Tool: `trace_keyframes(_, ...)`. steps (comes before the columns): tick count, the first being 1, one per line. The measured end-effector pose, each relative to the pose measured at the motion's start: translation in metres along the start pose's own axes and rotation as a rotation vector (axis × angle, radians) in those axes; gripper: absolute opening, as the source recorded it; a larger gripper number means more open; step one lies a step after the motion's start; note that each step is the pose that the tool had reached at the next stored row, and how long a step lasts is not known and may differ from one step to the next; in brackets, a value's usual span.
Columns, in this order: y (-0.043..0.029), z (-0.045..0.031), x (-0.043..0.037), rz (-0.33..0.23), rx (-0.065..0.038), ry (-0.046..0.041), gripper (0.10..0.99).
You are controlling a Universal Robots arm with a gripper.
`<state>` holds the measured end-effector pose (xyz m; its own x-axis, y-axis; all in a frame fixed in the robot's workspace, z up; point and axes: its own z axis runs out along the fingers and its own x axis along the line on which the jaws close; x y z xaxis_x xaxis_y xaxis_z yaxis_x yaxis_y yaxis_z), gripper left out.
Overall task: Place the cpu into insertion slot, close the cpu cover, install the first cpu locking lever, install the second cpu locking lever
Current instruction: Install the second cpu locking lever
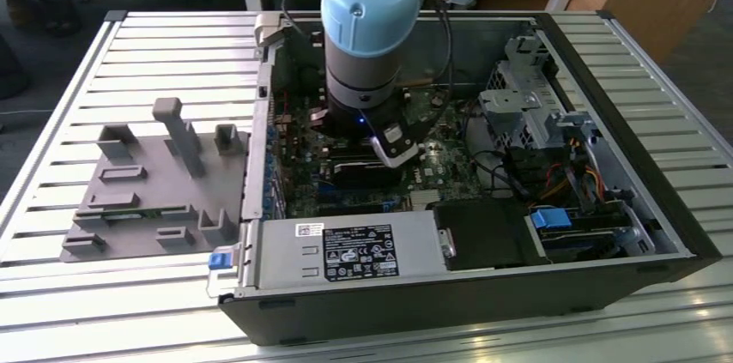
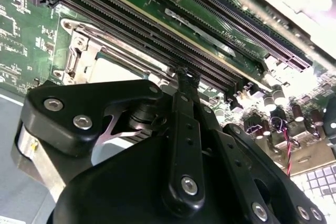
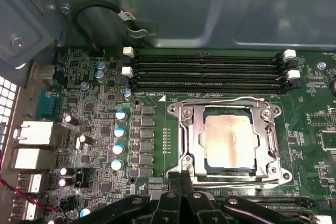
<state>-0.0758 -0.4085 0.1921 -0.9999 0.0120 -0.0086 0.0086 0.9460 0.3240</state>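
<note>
Your gripper (image 3: 181, 178), fingers together and empty, sits just beside the cpu (image 3: 228, 137), seated under its cover (image 3: 191, 129).

cpu (image 3: 227, 136): small flat square chip, pale silvery-tan face; lies flat in the socket, seen through the window of the frame; pale face partly seen in the second wrist view (image 2: 116, 70).
insertion slot (image 3: 187, 167): square socket with silvery metal rim on the green board, just beside the long black memory slots; holds the chip.
cpu cover (image 3: 191, 135): thin silvery frame with large middle window; lies closed, flat over the socket, around the chip's face.
</note>
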Motion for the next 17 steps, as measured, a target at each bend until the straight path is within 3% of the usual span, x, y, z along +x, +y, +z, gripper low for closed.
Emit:
trace_keyframes(8, 0.0002, 0.0029, 0.0017, 0.0, -0.012, 0.0002, 0.11)
trace_keyframes(17, 0.0005, 0.006, 0.0029, 0.0, -0.014, 0.0003, 0.11)
